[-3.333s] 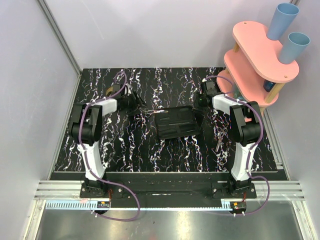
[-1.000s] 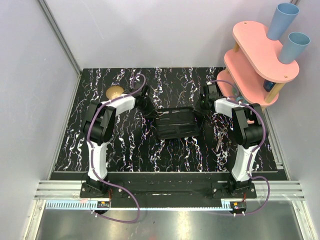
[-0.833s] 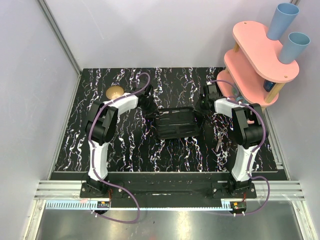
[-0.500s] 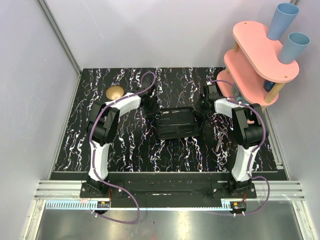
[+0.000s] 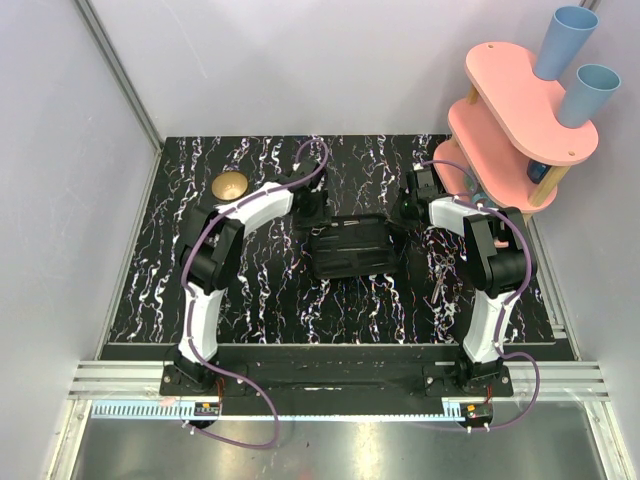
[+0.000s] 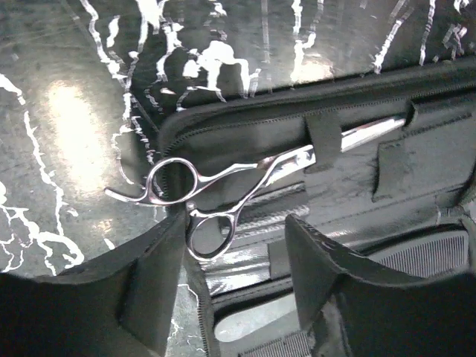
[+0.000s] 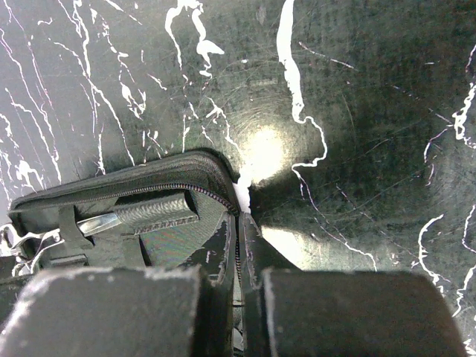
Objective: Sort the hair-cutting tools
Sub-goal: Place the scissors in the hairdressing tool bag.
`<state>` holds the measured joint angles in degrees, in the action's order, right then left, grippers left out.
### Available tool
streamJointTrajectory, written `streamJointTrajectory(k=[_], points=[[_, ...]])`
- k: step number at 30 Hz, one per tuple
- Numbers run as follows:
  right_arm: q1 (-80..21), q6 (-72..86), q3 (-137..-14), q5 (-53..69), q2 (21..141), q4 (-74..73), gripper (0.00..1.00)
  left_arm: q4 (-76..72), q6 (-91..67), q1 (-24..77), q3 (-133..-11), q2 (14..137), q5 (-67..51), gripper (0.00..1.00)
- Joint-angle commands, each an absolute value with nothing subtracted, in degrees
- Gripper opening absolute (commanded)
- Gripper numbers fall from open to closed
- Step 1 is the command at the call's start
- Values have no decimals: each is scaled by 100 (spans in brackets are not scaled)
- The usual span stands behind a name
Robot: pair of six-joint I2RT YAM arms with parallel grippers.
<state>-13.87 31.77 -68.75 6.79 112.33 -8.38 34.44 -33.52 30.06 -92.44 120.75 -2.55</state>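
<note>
Left tool [image 6: 236,242] stands open, gripping nothing, astride scissors [image 6: 286,160] strapped inside the black case [image 6: 416,160]; right tool [image 7: 239,249] is clamped tight on the case's edge.

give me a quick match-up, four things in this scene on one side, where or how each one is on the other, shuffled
Things:
1. scissors
2. bowl
3. blue cups
4. right gripper

Place or state:
a. on the table, far left
b. up on the pink shelf
c. tucked under a strap in the open case
d. shut on the case's edge

Pairs: 1-c, 2-a, 3-b, 4-d
</note>
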Motion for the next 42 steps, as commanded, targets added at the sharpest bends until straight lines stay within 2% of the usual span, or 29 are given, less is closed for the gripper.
streamJointTrajectory(k=[1,4,10,15,18,23,31,42], points=[[-1652,3146,-6653,1134,11206,-1512,0,3340,-3278,3261,-9606,12050,-263,64],[-1661,3146,-6653,1151,11206,-1512,0,3436,-3261,3261,-9676,12111,-273,75],[-1661,3155,-6671,1169,11224,-1503,0,3384,-3234,3261,-9615,12023,-193,77],[-1661,3164,-6653,1178,11224,-1503,0,3340,-3147,3261,-9949,12304,-246,56],[-1661,3164,-6636,1178,11241,-1512,0,3305,-3007,3252,-10160,12462,-360,50],[-1661,3155,-6671,1204,11303,-1503,0,3366,-2927,3252,-10266,12612,-475,49],[-1661,3173,-6715,1222,11373,-1512,0,3393,-2909,3234,-9783,12077,-17,67],[-1661,3182,-6715,1239,11399,-1503,0,3384,-3111,3217,-9422,11734,-263,66]])
